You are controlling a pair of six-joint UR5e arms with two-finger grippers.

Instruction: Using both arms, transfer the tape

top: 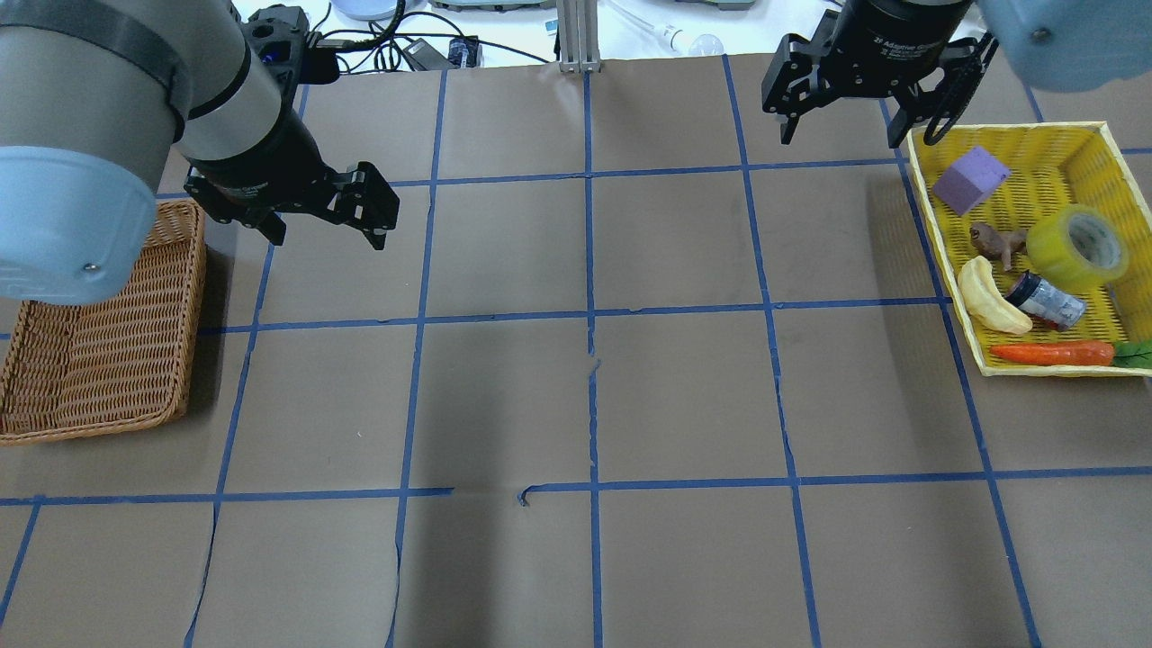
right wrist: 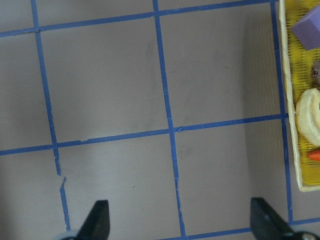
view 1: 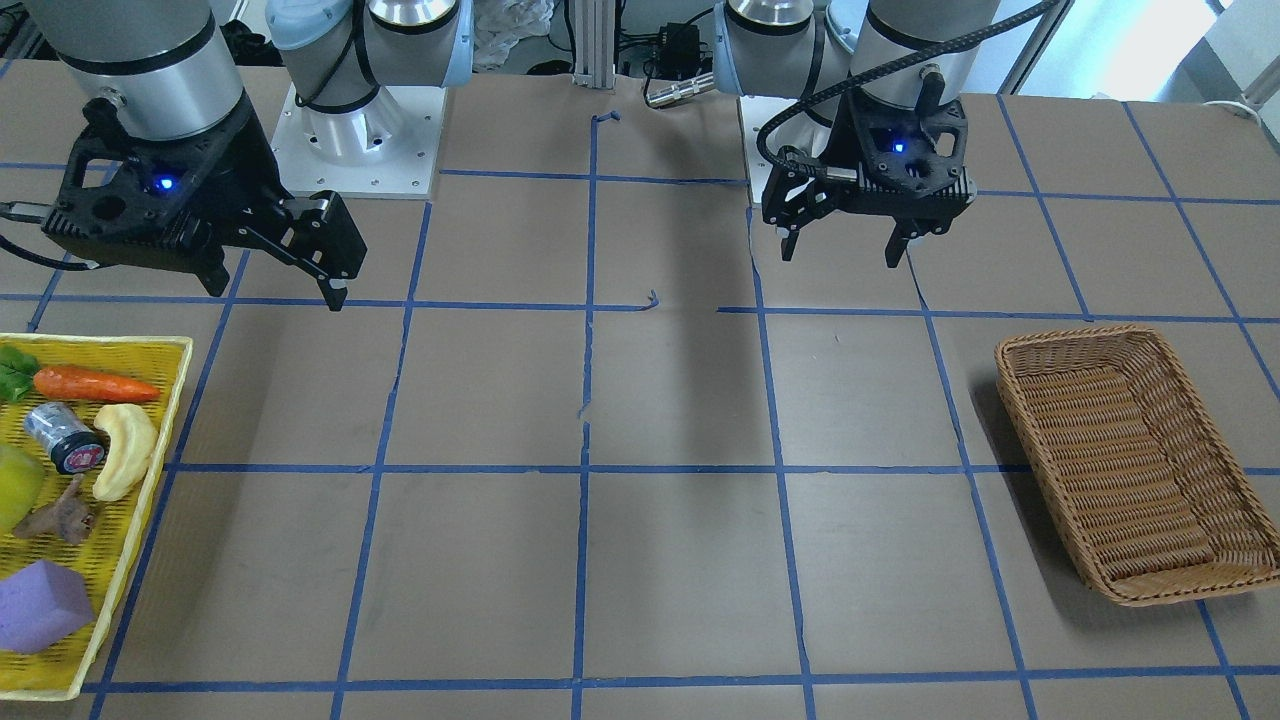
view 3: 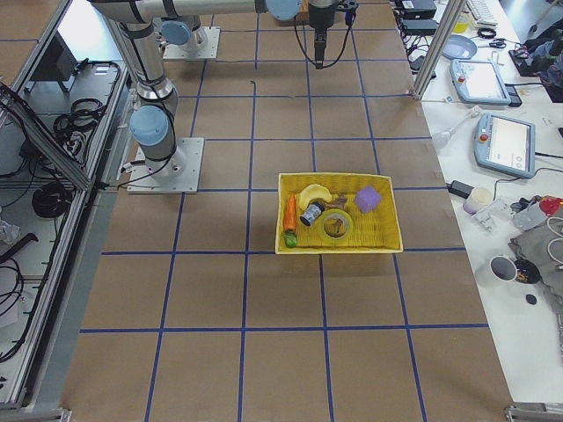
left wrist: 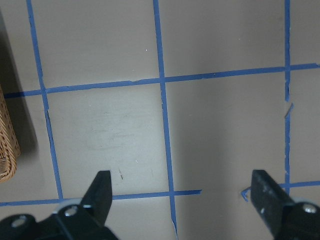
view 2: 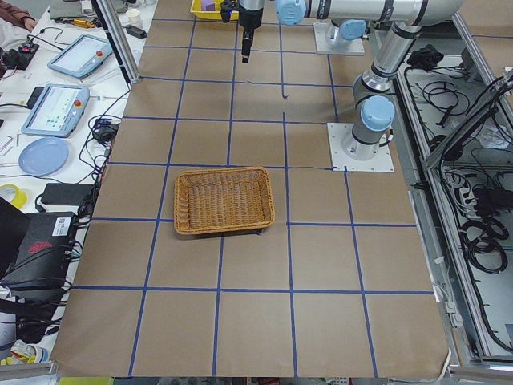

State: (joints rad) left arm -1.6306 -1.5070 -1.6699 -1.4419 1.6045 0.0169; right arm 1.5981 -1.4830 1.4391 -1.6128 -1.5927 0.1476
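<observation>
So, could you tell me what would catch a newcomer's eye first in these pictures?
Most likely the bright yellow basket at the robot's right, crowded with a yellow-green tape roll, a carrot, a purple block and other small items. Across the table at its left lies a brown wicker basket, and between them the left pincer and right pincer hang open above the blue-gridded table.

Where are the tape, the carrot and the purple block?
tape [top: 1055, 247], overhead view, its yellow-green outer side.
carrot [top: 1048, 353], overhead view, middle of the orange body.
purple block [top: 970, 178], overhead view, its top face.
</observation>
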